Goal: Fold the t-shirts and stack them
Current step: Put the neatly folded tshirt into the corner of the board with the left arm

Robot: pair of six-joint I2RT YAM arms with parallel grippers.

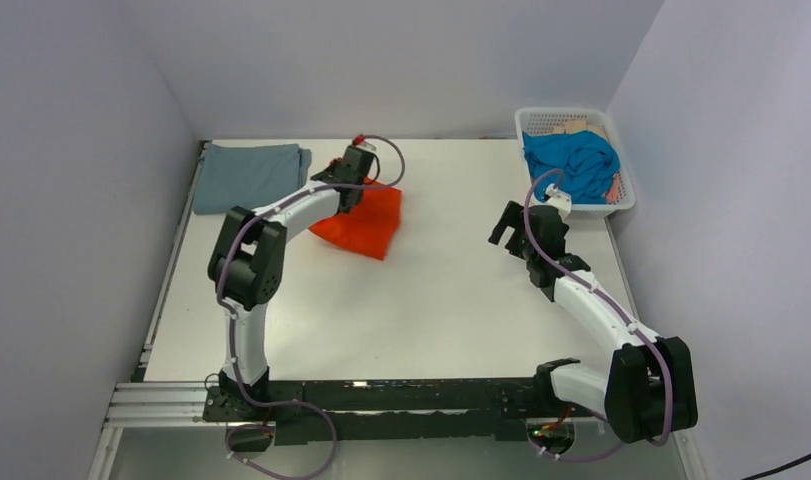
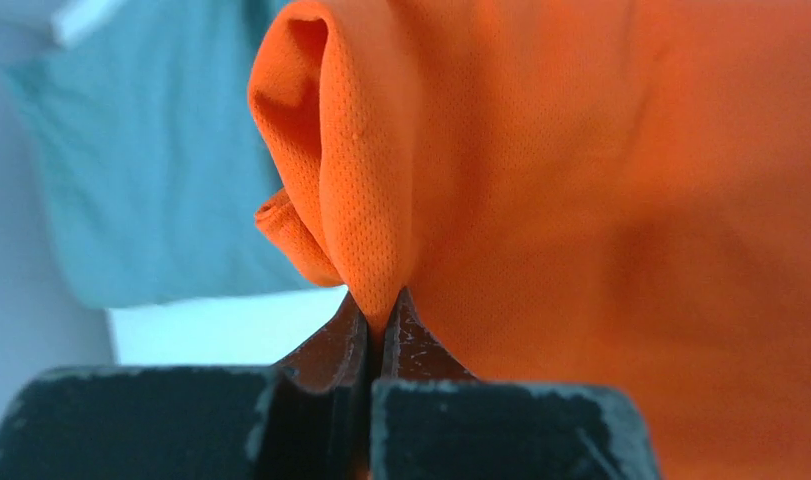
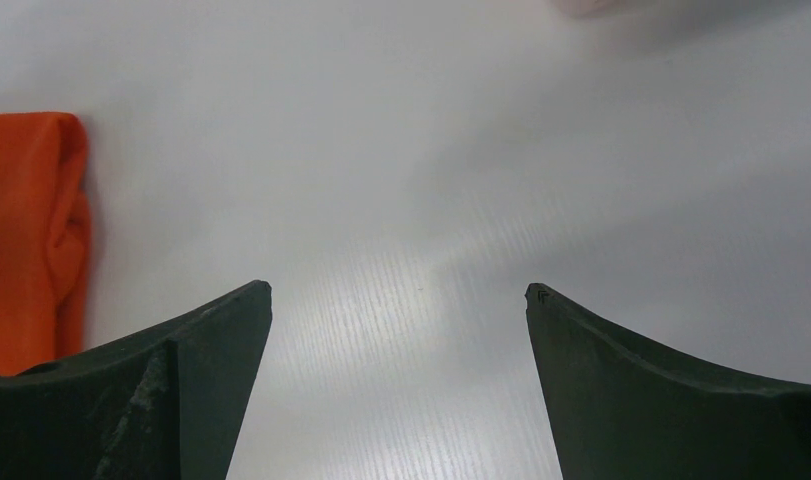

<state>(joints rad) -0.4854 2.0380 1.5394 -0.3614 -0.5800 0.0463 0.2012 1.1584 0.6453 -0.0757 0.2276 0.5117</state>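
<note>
White desk [image 1: 451,300], far left: we see the left pincer [image 2: 381,312] pressed together on a fold of the orange t-shirt [image 1: 366,228], beside the folded grey-blue t-shirt [image 1: 249,176]. Meanwhile the right pincer [image 3: 398,295] hangs spread over the desk; the turquoise t-shirt [image 1: 579,162] lies in the far-right basket [image 1: 546,120].

White table [image 1: 431,310], matte, bare beneath the right gripper [image 3: 398,292]. Orange t-shirt [image 1: 369,228] is held in the left gripper [image 2: 381,312]. Grey-blue t-shirt [image 1: 249,176] lies folded flat just left of that gripper. White lattice basket [image 1: 569,112] stands beyond and to the right of the right gripper.
</note>
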